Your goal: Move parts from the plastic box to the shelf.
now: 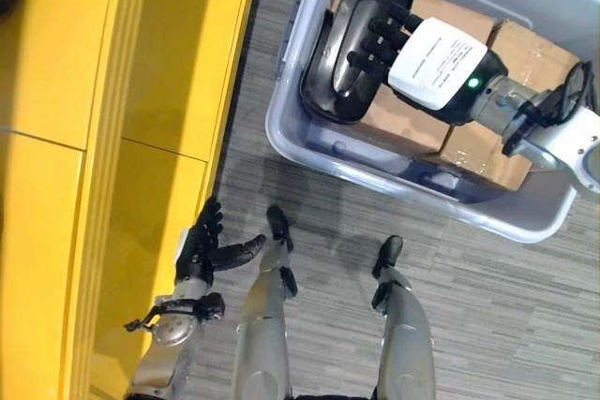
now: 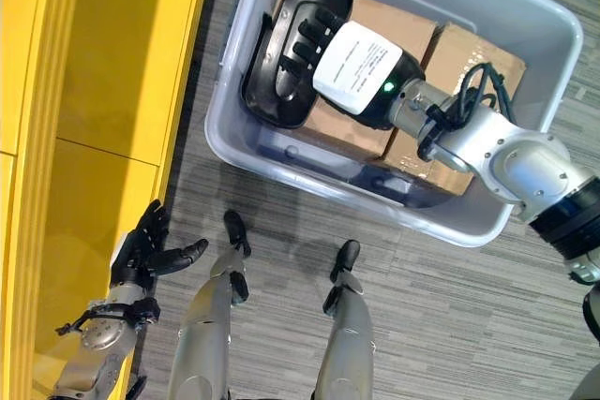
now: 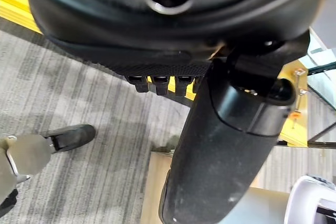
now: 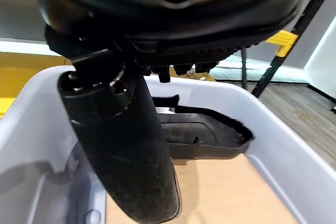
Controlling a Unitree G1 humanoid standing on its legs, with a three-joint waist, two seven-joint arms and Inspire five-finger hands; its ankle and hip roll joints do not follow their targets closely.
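My right hand (image 2: 314,39) was down inside the plastic box (image 2: 506,217), its fingers (image 1: 380,39) laid across the black part (image 1: 352,53) that leaned against the box wall farthest from my wrist. From the head views the fingers looked bent over the part's ribbed face, yet in the wrist view the part sat past my thumb (image 4: 123,145) with a clear gap, so I could not tell whether I had truly closed on it or was only resting on it. I judged this the pick-up step: reaching for the part, grip not yet made sure.

Under my palm and wrist lay cardboard boxes (image 1: 525,53), packed flat on the box floor. I counted one black part and at least two cardboard boxes; more may have been hidden under my arm.

Well away on my other side, my left hand (image 1: 202,245) hung low beside the yellow shelf (image 1: 159,81), fingers straight and spread, holding nothing.

The next move, as I judged it, called for a firm wrap on the part's edge, a lift clear of the box rim without snagging it, then a swing across the floor (image 1: 469,306) towards the shelf. The part was broad and curved, so a slipping grip seemed the main risk.
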